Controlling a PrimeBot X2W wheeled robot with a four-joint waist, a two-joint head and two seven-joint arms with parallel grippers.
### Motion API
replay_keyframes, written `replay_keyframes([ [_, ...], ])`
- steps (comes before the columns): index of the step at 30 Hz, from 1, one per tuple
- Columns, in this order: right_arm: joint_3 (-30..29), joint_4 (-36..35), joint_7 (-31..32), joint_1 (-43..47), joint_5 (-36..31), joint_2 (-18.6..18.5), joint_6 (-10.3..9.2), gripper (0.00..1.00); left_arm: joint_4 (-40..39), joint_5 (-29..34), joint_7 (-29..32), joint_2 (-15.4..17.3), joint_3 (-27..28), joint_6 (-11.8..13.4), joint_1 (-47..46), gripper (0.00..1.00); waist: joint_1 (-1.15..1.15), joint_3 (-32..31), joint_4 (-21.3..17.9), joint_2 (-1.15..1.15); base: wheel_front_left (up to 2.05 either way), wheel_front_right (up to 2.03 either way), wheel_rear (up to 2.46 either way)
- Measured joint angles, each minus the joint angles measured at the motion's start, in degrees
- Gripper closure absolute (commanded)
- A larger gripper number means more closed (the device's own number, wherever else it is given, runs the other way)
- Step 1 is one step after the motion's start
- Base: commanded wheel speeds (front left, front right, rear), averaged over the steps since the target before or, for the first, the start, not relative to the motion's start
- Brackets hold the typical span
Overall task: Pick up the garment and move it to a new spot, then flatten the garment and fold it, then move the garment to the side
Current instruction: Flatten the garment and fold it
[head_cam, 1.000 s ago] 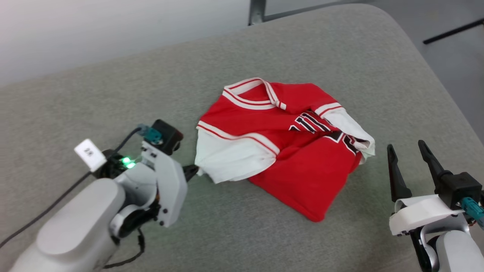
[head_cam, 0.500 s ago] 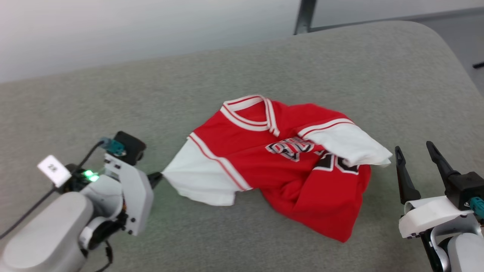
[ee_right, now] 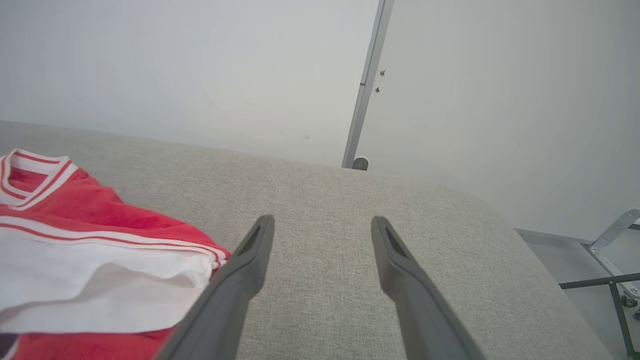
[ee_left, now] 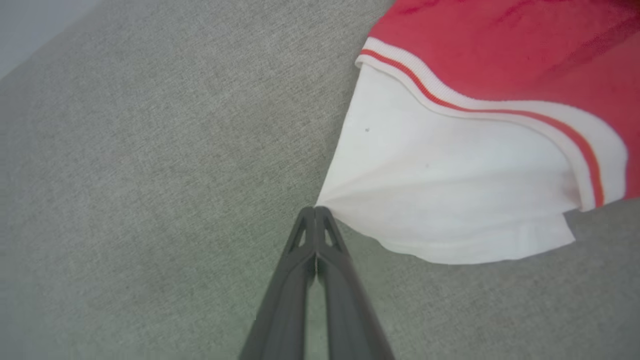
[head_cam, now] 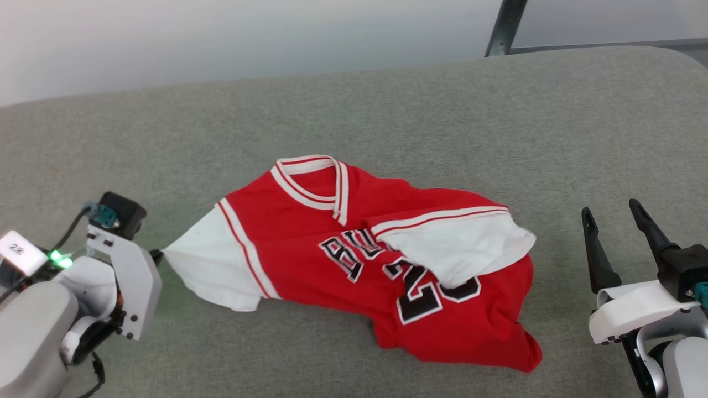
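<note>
Sprawling rumpled across the middle of the grey woven desk [head_cam: 387, 110], the soft red garment [head_cam: 298, 237] has a white sleeve [head_cam: 204, 265] drawn taut by the left claw [head_cam: 157, 255], the right claw [head_cam: 609, 207] upright near the right edge. Left wrist view: fingers [ee_left: 300, 260] clenched on the sleeve's corner. Right wrist view: fingers [ee_right: 240, 280] splayed, empty.

A grey fabric-covered surface [head_cam: 442, 99] carries the red-and-white garment [head_cam: 298, 232], lying rumpled near its middle.
</note>
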Motion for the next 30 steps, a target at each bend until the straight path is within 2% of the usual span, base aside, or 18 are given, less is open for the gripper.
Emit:
replay_keyframes([
  [10, 0.7, -0.7, 1.0, 0.0, 0.4, -0.6, 0.00, 0.00, 4.3, 1.3, -1.8, 0.0, -0.2, 1.6, 0.1, 1.00, 0.00, 0.3, 1.3, 0.00, 0.00, 0.00, 0.00],
  [14, 1.2, -0.7, 1.3, 0.0, 0.9, -1.0, 0.00, 0.00, 4.7, -0.3, -2.2, -1.7, 0.5, 1.9, 0.1, 1.00, 0.00, 0.1, 2.0, 0.00, 0.00, 0.00, 0.00],
  [16, 1.5, -0.7, 1.5, 0.0, 0.9, -1.4, 0.00, 0.00, 4.5, -0.5, -3.4, -2.2, 0.9, 2.2, 0.1, 0.56, 0.00, -0.2, 2.4, 0.00, 0.00, 0.00, 0.00],
  [17, 1.6, -0.7, 1.5, 0.0, 1.0, -1.6, 0.00, 0.00, 4.4, -0.6, -4.3, -2.6, 1.2, 2.3, 0.1, 0.51, 0.00, -0.5, 2.5, 0.00, 0.00, 0.00, 0.00],
  [18, 1.8, -0.7, 1.6, 0.0, 1.1, -1.7, 0.00, 0.00, 4.2, -1.4, -5.0, -3.0, 1.7, 2.6, 0.2, 0.37, 0.00, -0.8, 2.7, 0.00, 0.00, 0.00, 0.00],
  [19, 1.9, -0.6, 1.6, 0.1, 1.2, -1.8, 0.00, 0.00, 3.9, -1.6, -5.7, -3.3, 1.9, 2.6, 0.3, 0.13, 0.00, -1.2, 2.8, 0.00, 0.00, 0.00, 0.00],
  [20, 2.0, -0.6, 1.7, 0.3, 1.2, -1.9, 0.00, 0.00, 3.5, -1.5, -6.5, -3.5, 2.0, 2.8, 0.6, 0.00, 0.00, -1.6, 3.0, 0.00, 0.00, 0.00, 0.00],
  [25, 2.9, -0.5, 2.0, 1.5, 1.8, -2.2, 0.00, 0.00, 1.6, -1.9, -10.0, -4.6, 2.2, 3.5, 2.9, 0.00, 0.00, -4.1, 4.0, 0.00, 0.00, 0.00, 0.00],
  [30, 4.6, -0.6, 2.8, 3.2, 2.9, -2.8, 0.00, 0.00, -1.7, -2.4, -16.6, -5.3, 3.7, 3.8, 5.9, 0.00, 0.00, -7.0, 5.3, 0.00, 0.00, 0.00, 0.00],
])
